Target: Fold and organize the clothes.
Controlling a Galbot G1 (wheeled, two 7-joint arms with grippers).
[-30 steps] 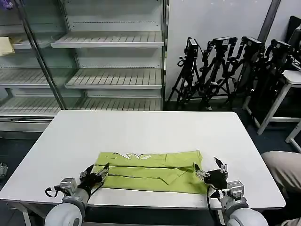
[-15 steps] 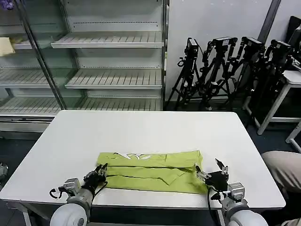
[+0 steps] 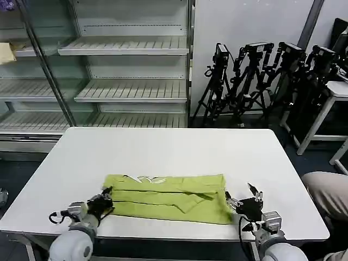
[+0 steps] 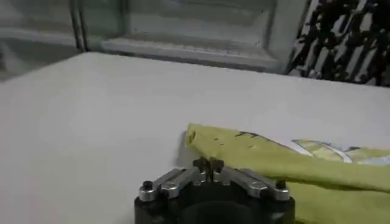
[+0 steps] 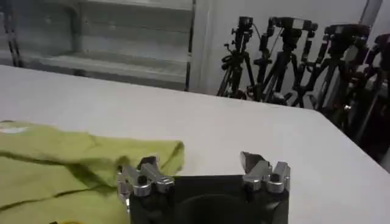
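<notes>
One soft lime T-shirt (image 3: 169, 197), folded into band; left claw (image 3: 106, 196) pinched together, right claw (image 3: 241, 197) spread apart.

A lime yellow-green T-shirt (image 3: 168, 197), folded into a long flat band, lies crosswise on the white worktop (image 3: 163, 149) near its 6 o'clock edge, collar toward 12 o'clock.

White table (image 3: 163, 152) in front; bare metal shelving (image 3: 130, 89) behind, black tripods (image 3: 261, 81) clustered beside it
</notes>
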